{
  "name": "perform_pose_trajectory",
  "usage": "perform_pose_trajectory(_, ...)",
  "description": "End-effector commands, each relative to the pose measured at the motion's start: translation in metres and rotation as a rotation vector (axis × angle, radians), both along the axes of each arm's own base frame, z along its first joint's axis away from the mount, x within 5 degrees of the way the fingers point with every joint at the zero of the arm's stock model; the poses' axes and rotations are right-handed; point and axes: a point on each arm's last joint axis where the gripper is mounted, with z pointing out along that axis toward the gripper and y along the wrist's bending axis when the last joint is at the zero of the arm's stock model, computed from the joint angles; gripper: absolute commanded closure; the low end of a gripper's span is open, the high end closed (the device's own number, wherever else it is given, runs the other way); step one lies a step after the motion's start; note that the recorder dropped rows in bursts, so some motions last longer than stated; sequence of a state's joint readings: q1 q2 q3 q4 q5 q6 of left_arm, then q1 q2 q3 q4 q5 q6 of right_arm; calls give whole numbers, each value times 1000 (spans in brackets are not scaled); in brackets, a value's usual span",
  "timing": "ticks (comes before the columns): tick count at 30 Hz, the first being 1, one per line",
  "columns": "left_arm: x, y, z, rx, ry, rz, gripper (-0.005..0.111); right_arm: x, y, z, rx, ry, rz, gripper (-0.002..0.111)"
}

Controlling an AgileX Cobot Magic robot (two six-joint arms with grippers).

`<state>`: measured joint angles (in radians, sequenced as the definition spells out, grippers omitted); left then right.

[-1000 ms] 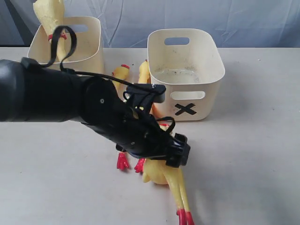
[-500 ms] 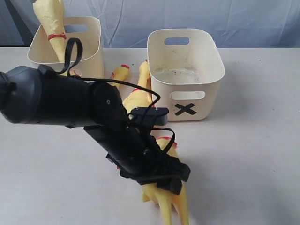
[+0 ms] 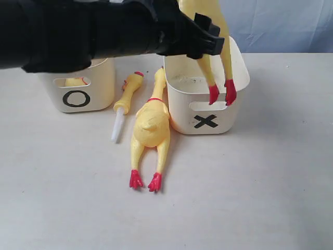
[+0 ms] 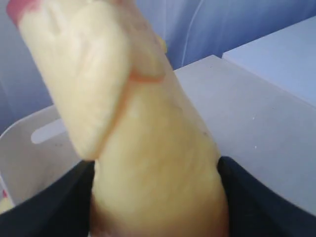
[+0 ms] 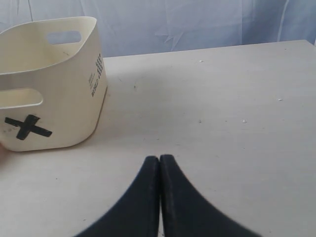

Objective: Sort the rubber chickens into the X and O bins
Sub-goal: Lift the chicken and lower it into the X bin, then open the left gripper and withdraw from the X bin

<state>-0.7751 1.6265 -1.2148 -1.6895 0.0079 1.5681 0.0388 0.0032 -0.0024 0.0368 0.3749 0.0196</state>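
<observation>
Left hand (image 4: 158, 197) grips held chicken (image 3: 208, 10) around the body, a black finger (image 4: 54, 207) on each side. Arm reaches across from the left; chicken hangs above X bin (image 3: 182, 112), legs dangling, red feet level with the bin's front rim. Large chicken (image 3: 151, 127) lies on the surface (image 3: 270, 172) just beside the X bin's left wall, neck pointing back between the two bins, red feet toward the camera. Small chicken (image 3: 130, 88) with white tube (image 3: 117, 127) lies between the large one and O bin (image 3: 78, 99). Something yellow shows through the O bin's handle slot. Right hand (image 5: 159, 187) is closed on nothing, fingers pressed together, low over bare surface near the X bin.
</observation>
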Motion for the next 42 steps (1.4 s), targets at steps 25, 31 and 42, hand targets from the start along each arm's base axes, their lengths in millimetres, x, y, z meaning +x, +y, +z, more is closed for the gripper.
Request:
perform_pose_trajectory(25, 78, -11, -13, 88, -60, 366, 37, 0, 0, 0, 1, -14, 3, 108)
perform_pose_trajectory(31, 67, -14, -29, 218, -79, 349, 37, 0, 0, 0, 1, -14, 3, 108)
perform_pose_trajectory(42, 15, -3, -101, 567, -23, 469, 37, 0, 0, 0, 1, -10, 3, 108)
